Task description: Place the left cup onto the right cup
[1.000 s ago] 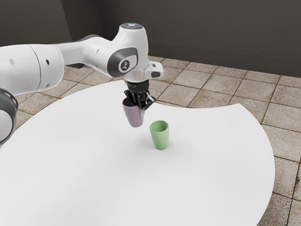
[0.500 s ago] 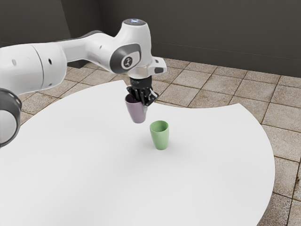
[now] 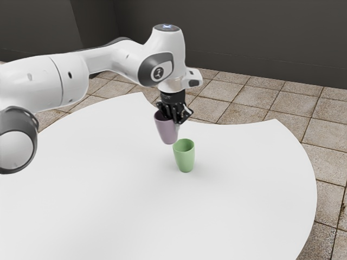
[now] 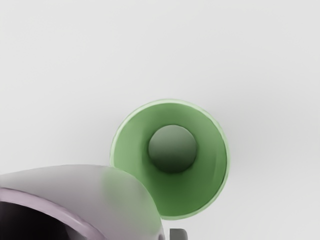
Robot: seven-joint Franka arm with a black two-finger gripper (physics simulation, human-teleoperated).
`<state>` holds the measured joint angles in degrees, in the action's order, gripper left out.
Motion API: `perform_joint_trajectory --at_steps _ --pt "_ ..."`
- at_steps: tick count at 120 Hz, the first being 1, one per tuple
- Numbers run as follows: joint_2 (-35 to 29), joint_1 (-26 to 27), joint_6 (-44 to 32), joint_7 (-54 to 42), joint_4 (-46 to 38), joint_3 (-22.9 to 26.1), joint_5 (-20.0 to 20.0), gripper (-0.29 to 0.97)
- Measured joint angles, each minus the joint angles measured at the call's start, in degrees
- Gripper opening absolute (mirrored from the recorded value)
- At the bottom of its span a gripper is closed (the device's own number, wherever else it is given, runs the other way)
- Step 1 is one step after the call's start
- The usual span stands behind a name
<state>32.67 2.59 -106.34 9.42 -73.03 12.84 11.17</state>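
1. My jaws are clamped on the rim of the purple cup [image 3: 166, 131], which hangs in the air, clear of the tabletop [image 3: 108, 206].
2. It rides mouth up, its long axis a little off vertical.
3. The green cup [image 3: 184, 155] stands upright on the tabletop with its mouth open.
4. Here's what matters: the green cup lies below my load and toward the exterior view's right. The purple base is near the green rim but not over its middle.
5. From my wrist, the purple cup [image 4: 75, 200] just overlaps the edge of the green cup [image 4: 170, 157], and the green floor shows bare beside it.
6. I judge the next move to be a short carry across, then straight down. A tilted base could catch the rim and tip the green cup.
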Motion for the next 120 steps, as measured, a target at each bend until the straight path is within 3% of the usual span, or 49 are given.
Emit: perform_joint_trajectory --at_steps 32,120 --pt "3.09 0.82 1.92 0.32 5.01 -0.20 0.30 -0.10" --pt "5.39 2.90 3.56 0.69 9.10 -0.73 0.98 -0.10"
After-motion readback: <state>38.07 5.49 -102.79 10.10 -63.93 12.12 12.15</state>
